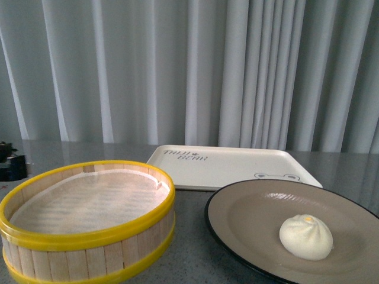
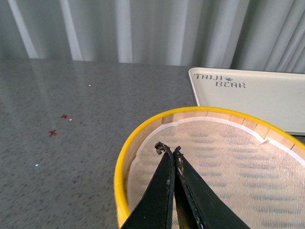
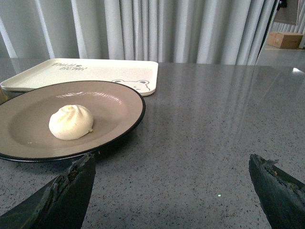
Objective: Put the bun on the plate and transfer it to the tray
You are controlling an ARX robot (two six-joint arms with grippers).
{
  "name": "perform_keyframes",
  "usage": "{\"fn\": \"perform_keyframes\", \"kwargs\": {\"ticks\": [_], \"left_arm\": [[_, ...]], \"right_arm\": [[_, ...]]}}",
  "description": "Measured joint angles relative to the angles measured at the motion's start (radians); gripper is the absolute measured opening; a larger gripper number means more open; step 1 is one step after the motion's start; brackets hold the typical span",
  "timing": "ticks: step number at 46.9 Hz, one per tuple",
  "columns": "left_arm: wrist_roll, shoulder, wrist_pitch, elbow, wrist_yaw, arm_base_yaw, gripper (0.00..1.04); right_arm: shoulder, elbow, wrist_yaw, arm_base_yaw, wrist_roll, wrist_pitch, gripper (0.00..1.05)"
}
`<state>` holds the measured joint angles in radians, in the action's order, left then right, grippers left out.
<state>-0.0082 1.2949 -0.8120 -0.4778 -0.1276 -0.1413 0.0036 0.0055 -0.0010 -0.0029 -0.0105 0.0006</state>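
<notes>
The cream-white bun point(image 1: 306, 236) with a pleated top sits on the beige plate point(image 1: 249, 216) with a black rim at the front right. It also shows in the right wrist view point(image 3: 71, 122), on the plate point(image 3: 114, 107). The cream tray point(image 1: 237, 165) lies behind the plate, empty; it also shows in the left wrist view point(image 2: 267, 98) and the right wrist view point(image 3: 95, 71). My right gripper point(image 3: 171, 164) is open and empty over the bare table beside the plate. My left gripper point(image 2: 167, 150) is shut and empty above the steamer basket. Its tip shows at the far left edge of the front view.
A yellow-rimmed wooden steamer basket point(image 1: 89, 236) with a white liner stands at the front left, empty; it also shows in the left wrist view point(image 2: 121, 162). The dark tip of my left gripper shows at the far left. Grey curtains hang behind the grey table point(image 3: 219, 124).
</notes>
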Motion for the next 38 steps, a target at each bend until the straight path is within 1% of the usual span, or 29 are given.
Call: {"fn": "perform_keyframes", "kwargs": {"ticks": [6, 12, 22, 25, 27, 38], "left_arm": [[0.000, -0.095, -0.023, 0.119, 0.019, 0.038, 0.04], [0.000, -0.152, -0.026, 0.185, 0.037, 0.050, 0.04], [0.000, -0.249, -0.019, 0.268, 0.061, 0.071, 0.04], [0.001, -0.280, -0.009, 0.290, 0.112, 0.106, 0.04], [0.001, -0.305, 0.000, 0.307, 0.120, 0.122, 0.04], [0.001, -0.420, 0.056, 0.367, 0.124, 0.139, 0.04]], "right_arm": [[0.000, 0.000, 0.000, 0.000, 0.000, 0.000, 0.96], [0.000, 0.000, 0.000, 0.000, 0.000, 0.000, 0.96], [0.000, 0.000, 0.000, 0.000, 0.000, 0.000, 0.96], [0.000, 0.000, 0.000, 0.000, 0.000, 0.000, 0.96], [0.000, 0.000, 0.000, 0.000, 0.000, 0.000, 0.96], [0.000, 0.000, 0.000, 0.000, 0.000, 0.000, 0.96]]}}
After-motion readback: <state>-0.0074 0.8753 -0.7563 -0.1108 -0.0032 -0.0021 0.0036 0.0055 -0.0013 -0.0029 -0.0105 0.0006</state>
